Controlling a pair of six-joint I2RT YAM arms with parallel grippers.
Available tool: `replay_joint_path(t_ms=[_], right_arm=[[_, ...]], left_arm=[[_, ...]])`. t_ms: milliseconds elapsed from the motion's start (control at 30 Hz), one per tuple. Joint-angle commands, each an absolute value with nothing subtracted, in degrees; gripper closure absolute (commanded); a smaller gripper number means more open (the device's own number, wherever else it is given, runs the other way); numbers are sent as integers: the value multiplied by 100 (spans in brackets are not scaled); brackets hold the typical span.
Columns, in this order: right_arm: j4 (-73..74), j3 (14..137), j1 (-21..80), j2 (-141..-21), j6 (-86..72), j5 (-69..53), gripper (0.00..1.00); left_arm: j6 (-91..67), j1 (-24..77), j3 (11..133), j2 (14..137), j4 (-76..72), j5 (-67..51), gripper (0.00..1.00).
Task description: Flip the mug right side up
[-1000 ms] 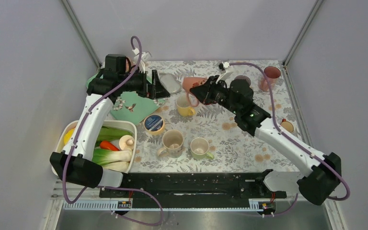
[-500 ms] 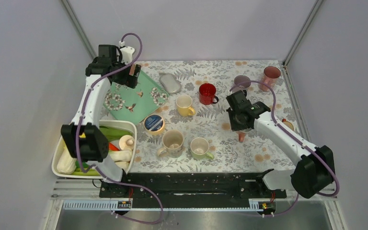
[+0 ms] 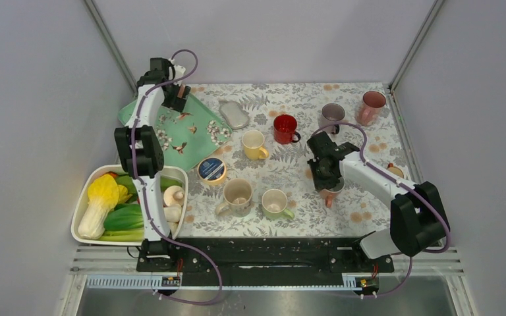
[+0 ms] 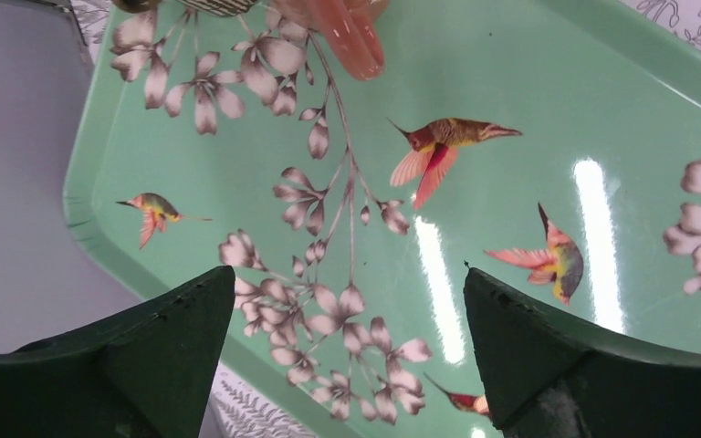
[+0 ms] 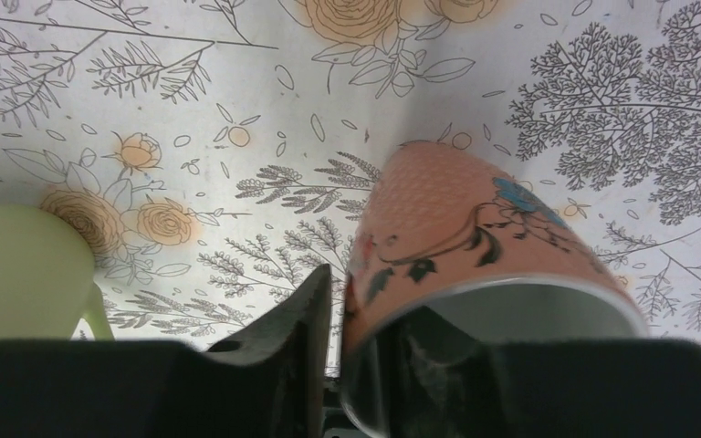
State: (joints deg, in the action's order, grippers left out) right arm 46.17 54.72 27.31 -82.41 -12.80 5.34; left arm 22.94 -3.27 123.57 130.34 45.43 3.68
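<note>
The mug [image 3: 333, 193] is salmon pink with a flower print and sits on the tablecloth right of centre. In the right wrist view the mug [image 5: 475, 228] has its open mouth facing the camera and its base toward the cloth. My right gripper [image 3: 327, 179] [image 5: 365, 292] is opening around the mug's wall, with one finger [image 5: 297, 315] outside and the other inside the rim. I cannot tell whether the base touches the cloth. My left gripper [image 3: 177, 99] [image 4: 347, 274] is open and empty above the green bird-print tray [image 3: 191, 131] [image 4: 511, 137] at the back left.
A red mug [image 3: 284, 128], yellow mug [image 3: 255, 145], beige mug [image 3: 238, 195] and green mug [image 3: 275, 202] stand mid-table. A blue-lidded tin [image 3: 211, 170] and grey oval dish [image 3: 235, 113] are nearby. Two cups [image 3: 371, 105] stand back right. A white basin [image 3: 82, 197] of vegetables is front left.
My right arm brought the pink mug from the back centre to the cloth right of centre. My left arm pulled back to the far left corner over the tray.
</note>
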Motion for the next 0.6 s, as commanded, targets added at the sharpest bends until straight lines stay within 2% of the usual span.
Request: replay_joint_path(t_ms=[0,67,200,333,567], right_arm=[[4385,5520,2707,-8301,-1269,349,61],[4420,5540,2706,-8291,-1279,361,50],[4537,5548,2711,-8104,-1284,393,39],[4622,5520,2705,-7897,-1308,465,32],[4881,5639,2707,-7646,-1292,607,28]], left_arm=[[1802,-346,12824,13097,3769,262,1],[1775,-337,12923,13240,3431,255,1],[2237,-341,13351,13771,2925,593,1],[2761,-308,13809,14364,2888,627,1],[3068,-299,13903,14788,2450,973,1]])
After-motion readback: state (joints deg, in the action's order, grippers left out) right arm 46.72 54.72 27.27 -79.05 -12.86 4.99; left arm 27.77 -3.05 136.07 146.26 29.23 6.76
